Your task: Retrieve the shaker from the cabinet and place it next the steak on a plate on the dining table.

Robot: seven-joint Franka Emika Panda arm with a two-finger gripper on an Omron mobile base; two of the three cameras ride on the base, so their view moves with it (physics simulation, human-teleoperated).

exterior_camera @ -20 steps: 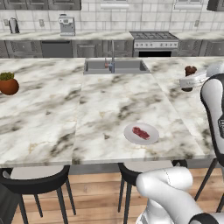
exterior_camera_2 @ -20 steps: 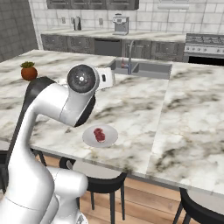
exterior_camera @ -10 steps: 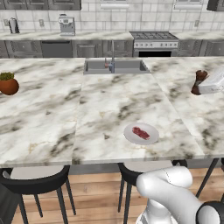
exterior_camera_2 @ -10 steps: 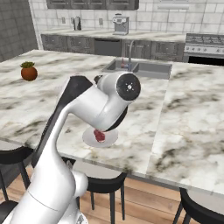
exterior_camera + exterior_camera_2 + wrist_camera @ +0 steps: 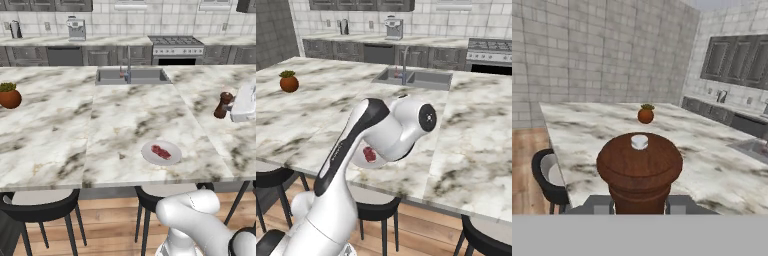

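The jaws were clamped on the shaker (image 5: 222, 105), hanging over the desk (image 5: 125, 125) well right of the plate (image 5: 161, 152) with the steak (image 5: 161, 152).

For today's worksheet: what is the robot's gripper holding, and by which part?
The gripper holds the shaker, jaws shut on its narrow middle, knob top free, above the table.

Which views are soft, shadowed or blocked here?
Left base view: sharp, evenly lit, small dark reddish-brown wooden shaker clear. Right base view: white arm hides part of the round white plate. Hand view: shaker top looms large, far potted plant soft.
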